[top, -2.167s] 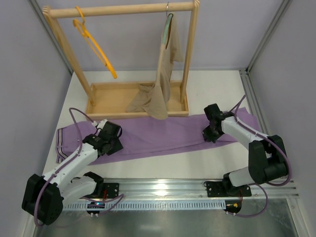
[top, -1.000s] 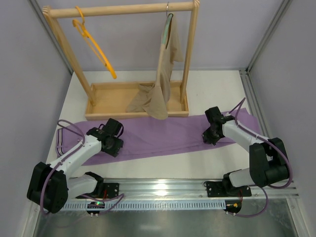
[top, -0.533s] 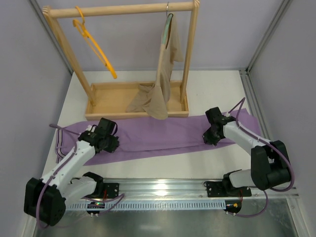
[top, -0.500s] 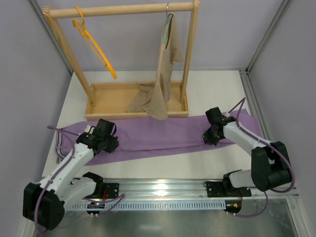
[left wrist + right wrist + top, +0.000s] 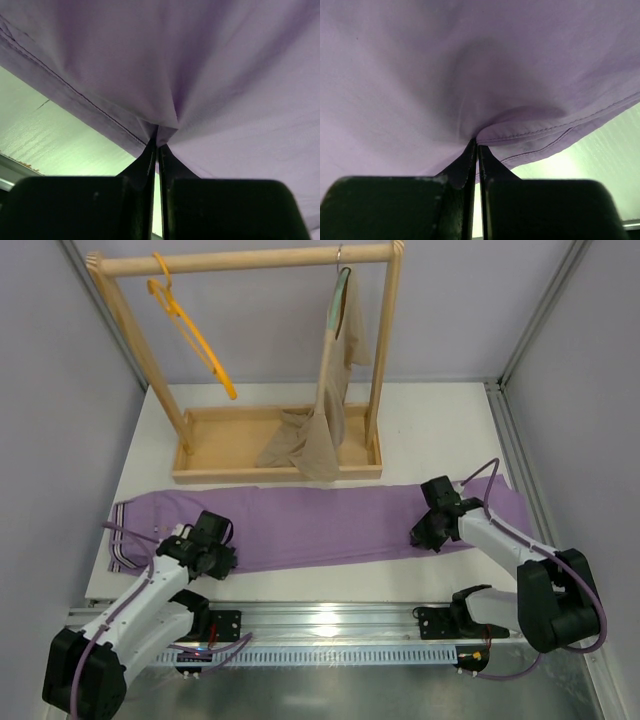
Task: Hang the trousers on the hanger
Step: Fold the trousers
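A white table (image 5: 430, 420) fills the middle of the top view, with a wooden rack (image 5: 240, 258) standing across its upper part. Below the rack's tray, the trousers (image 5: 320, 525) lie stretched in one long lilac-purple band from the left of the frame to the right. They lie mostly smooth and flat, their pale-striped waistband at the left end. A beige garment (image 5: 320, 440) hangs from the right side of the rack's bar and trails into the tray. The hanger (image 5: 195, 340), thin and orange-yellow, hangs tilted by its hook from the bar at upper left, well apart from the trousers. At lower left, the left gripper (image 5: 212, 558) is pinched tight on a tented fold near the cloth's seamed lower edge. At centre right, the right gripper (image 5: 425, 533) is clamped on a puckered fold just above the stitched hem.
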{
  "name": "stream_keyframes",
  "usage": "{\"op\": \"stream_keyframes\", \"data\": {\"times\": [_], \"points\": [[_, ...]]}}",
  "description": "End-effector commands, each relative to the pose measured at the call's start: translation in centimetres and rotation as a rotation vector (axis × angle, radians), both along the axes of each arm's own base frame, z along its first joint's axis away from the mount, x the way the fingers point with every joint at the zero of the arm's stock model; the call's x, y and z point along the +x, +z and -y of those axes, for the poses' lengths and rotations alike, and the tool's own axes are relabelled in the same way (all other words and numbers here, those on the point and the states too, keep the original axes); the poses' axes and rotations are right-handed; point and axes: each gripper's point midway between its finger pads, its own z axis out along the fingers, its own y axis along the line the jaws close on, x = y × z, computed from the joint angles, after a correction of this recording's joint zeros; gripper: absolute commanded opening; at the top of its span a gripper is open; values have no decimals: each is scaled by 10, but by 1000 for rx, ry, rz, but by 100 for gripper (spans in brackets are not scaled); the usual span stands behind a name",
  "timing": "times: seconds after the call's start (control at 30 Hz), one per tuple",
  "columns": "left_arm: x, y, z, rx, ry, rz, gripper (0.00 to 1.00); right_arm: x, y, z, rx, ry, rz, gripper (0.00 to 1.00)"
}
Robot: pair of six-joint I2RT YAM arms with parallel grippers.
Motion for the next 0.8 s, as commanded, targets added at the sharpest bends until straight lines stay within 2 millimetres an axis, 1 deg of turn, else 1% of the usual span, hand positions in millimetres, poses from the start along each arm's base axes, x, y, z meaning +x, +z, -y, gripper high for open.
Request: {"op": "stream_keyframes", "data": {"times": [0.0,0.13,0.17,0.2,0.23,0.27,0.3,0.33,0.37,0.4,0.43,0.47,0.5,0.53,0.57,0.6,0.63,0.67,0.7,0.73,0.77], "points": [[3,5,-15,91,-4,1,0,-11,-7,13,-66,7,-20,4],[10,13,-18,119,-15,16,0,-2,8,21,-114,1,-2,4],[13,17,-18,130,-22,22,7,-1,12,22,-122,-1,3,4],[21,28,-17,142,-50,47,17,3,20,22,-127,4,11,4],[25,34,-19,162,-60,52,29,6,25,23,-134,6,19,4],[28,40,-19,175,-72,51,48,6,27,24,-140,12,10,4],[28,49,-21,202,-108,44,52,10,34,22,-141,18,18,4],[41,66,-19,207,-121,77,55,9,35,23,-145,29,10,4],[46,74,-17,214,-150,96,57,7,34,21,-141,42,-2,4],[55,83,-12,211,-185,126,57,2,29,21,-134,53,-26,4],[63,97,-6,214,-252,161,57,-2,25,19,-123,65,-40,5],[65,101,0,194,-282,172,56,-6,21,17,-112,83,-55,9],[72,106,11,161,-315,213,56,-11,17,14,-96,90,-73,17],[77,110,21,138,-368,244,55,-13,17,15,-101,90,-86,20],[77,106,29,103,-394,255,55,-19,17,18,-111,73,-116,22],[77,100,43,39,-416,264,56,-16,20,23,-139,57,-118,26],[80,102,47,20,-423,282,56,-16,22,26,-160,39,-127,27],[75,88,47,13,-418,251,56,-22,23,31,-184,4,-163,29],[76,82,46,17,-407,247,57,-18,26,37,-215,-19,-162,31],[79,77,47,17,-399,254,60,-18,25,40,-231,-25,-172,33],[77,69,45,20,-385,240,60,-14,23,43,-247,-34,-165,34]]}}
